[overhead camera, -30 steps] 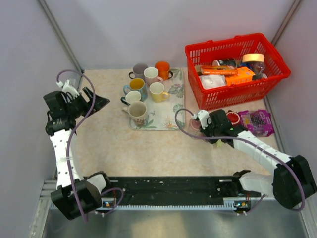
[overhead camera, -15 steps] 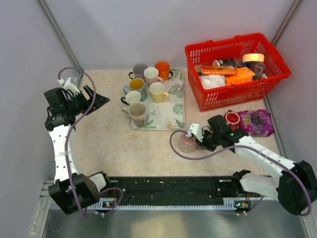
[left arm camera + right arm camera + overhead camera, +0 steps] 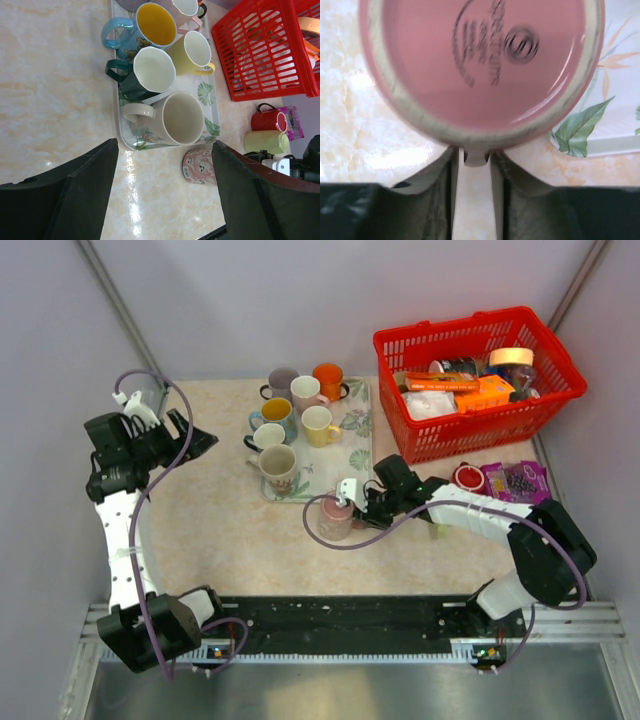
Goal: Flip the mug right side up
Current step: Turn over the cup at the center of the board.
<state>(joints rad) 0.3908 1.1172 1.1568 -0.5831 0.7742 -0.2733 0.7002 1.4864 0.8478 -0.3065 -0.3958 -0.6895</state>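
The pink mug (image 3: pixel 335 518) with small ghost prints is bottom up just in front of the tray's near edge. Its pink base with printed text fills the right wrist view (image 3: pixel 480 60). My right gripper (image 3: pixel 352 508) is opening around the mug's handle (image 3: pixel 477 156), one finger on each side. I cannot tell whether the mug touches the table. The mug also shows in the left wrist view (image 3: pixel 199 166). My left gripper (image 3: pixel 190 440) is open and empty, raised over the table's far left, in its own view (image 3: pixel 165 145) looking down at the tray.
A floral tray (image 3: pixel 352 455) holds several upright mugs, the nearest a beige one (image 3: pixel 278 465). A red basket (image 3: pixel 475 380) full of items stands at the back right. A red mug and a purple packet (image 3: pixel 522 485) lie behind the right arm, a green mug beneath it.
My right arm has carried the pink mug leftward, from near the basket to the tray's front edge. The left arm has barely moved.
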